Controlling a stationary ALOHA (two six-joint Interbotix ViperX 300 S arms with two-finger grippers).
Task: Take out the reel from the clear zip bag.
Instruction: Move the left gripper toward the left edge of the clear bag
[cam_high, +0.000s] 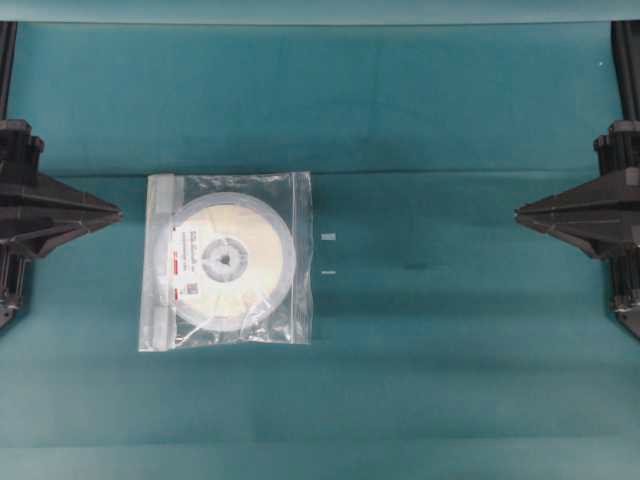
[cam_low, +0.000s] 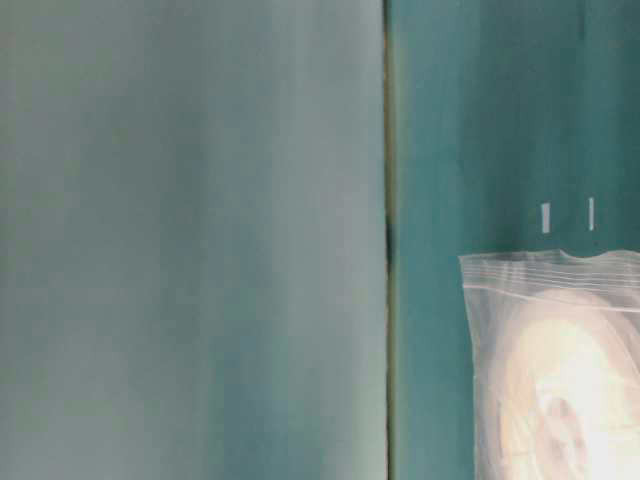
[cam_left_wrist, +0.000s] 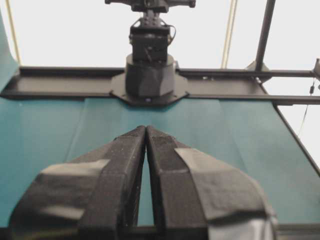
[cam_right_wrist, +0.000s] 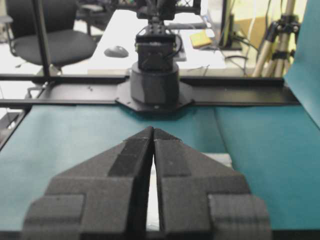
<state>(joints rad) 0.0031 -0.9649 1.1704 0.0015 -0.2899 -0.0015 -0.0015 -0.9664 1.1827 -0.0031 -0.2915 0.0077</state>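
The clear zip bag (cam_high: 228, 260) lies flat on the teal cloth, left of centre, its zip strip along the right edge. Inside it rests the reel (cam_high: 232, 262), a cream disc with a grey hub and a white label with a red stripe. A corner of the bag (cam_low: 552, 340) and the pale reel (cam_low: 565, 400) also show in the table-level view. My left gripper (cam_high: 116, 213) hovers shut at the left edge, apart from the bag. My right gripper (cam_high: 520, 211) is shut at the far right. Both wrist views show fingertips touching, left gripper (cam_left_wrist: 145, 128), right gripper (cam_right_wrist: 153, 129), with nothing held.
Two small white tape marks (cam_high: 328, 237) lie on the cloth just right of the bag. Each arm's black base (cam_left_wrist: 149, 75) stands on a rail across the table from the other. Beyond the table are a chair (cam_right_wrist: 50, 40) and a tripod (cam_right_wrist: 277, 35).
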